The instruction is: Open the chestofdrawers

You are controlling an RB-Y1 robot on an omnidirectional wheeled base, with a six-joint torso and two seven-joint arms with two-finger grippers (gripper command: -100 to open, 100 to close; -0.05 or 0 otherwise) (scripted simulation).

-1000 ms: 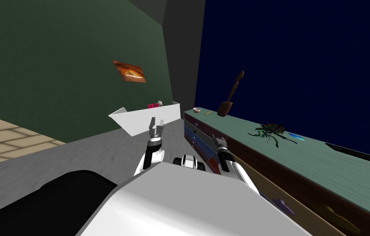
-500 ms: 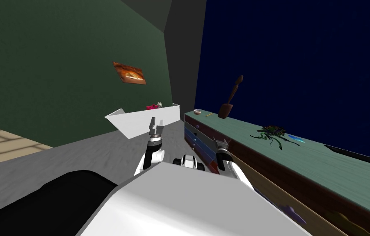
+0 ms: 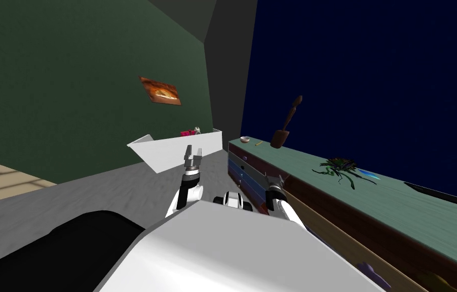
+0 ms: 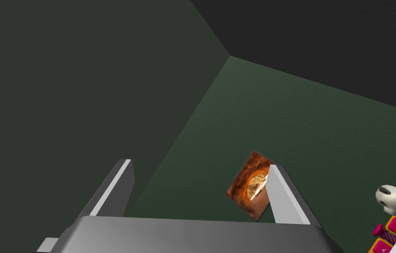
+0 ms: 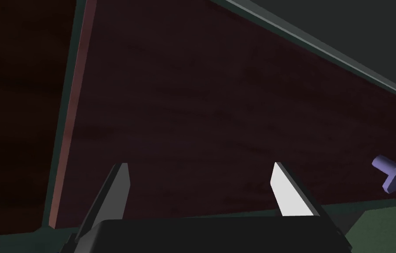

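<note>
The long chest of drawers (image 3: 374, 195) runs along my right side, with a teal top and fronts in dark red, blue, grey and tan. My right gripper (image 3: 273, 179) hangs open close to its upper dark red front. In the right wrist view this gripper (image 5: 201, 186) faces that dark red drawer front (image 5: 219, 110) with nothing between its fingers. A purple knob (image 5: 395, 172) sticks out of the front, well off to the side of one finger (image 5: 286, 189). My left gripper (image 3: 192, 156) is raised in front of me, away from the chest, and open (image 4: 199, 184).
A white open box (image 3: 172, 149) holding pink toys stands ahead near the green wall. On the chest's top sit a small bowl (image 3: 244, 139), a brown figure (image 3: 282, 133) and a dark green plant (image 3: 340, 167). Grey floor (image 3: 96, 192) lies to my left.
The whole head view has shifted a little, so I have moved along the chest. My right gripper sits slightly closer to the drawer front. The left arm keeps its pose.
</note>
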